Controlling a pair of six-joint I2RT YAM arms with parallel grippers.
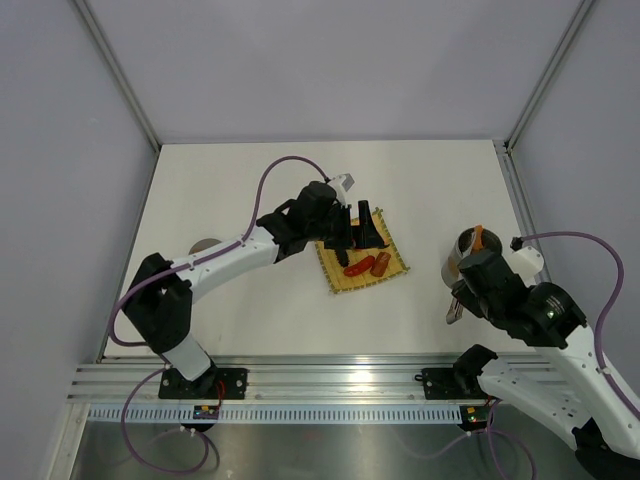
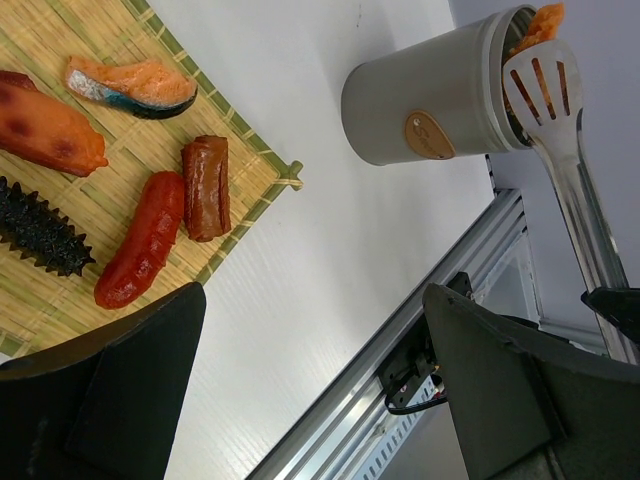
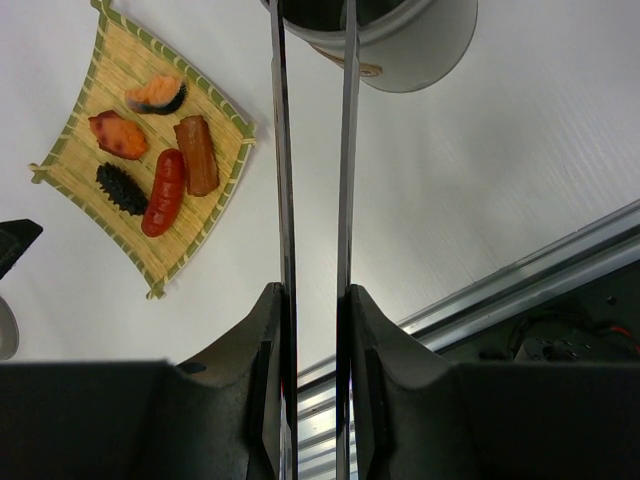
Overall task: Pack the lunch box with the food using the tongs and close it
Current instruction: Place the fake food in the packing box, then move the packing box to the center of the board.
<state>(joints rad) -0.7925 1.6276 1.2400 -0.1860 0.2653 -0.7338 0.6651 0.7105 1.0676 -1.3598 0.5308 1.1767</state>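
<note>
At the far left, half hidden behind the left arm, we see a round grey shape (image 1: 205, 245) that is probably the lid, though the view there is too poor to be sure. Next come the left fingers (image 2: 120, 390), spread wide and holding nothing, hanging over the woven mat (image 2: 250, 150). On the mat lie five pieces of food (image 2: 140, 240): a salmon slice (image 2: 130, 85), an orange-brown lump (image 2: 45, 130), a black spiny piece (image 2: 40, 240), a red sausage and a brown roll (image 2: 205, 185) touching it.

Well to the right of the mat the lunch box (image 2: 400, 100) stands upright on the bench (image 1: 250, 320), its mouth open. At that mouth the tongs (image 3: 285, 150) pinch an orange piece (image 2: 542, 22), which sits at the rim and pokes above it. The right fingers (image 3: 265, 400) are clenched on the tongs' two arms, pressing them nearly parallel.

The tongs' long axis runs straight from the right fingers to the canister's mouth, so the orange piece lies dead ahead of them along that line. We judge the coming move to be easing that squeeze so the piece drops inside. The left arm is nearer the mat, but only the right carries the tool.
</note>
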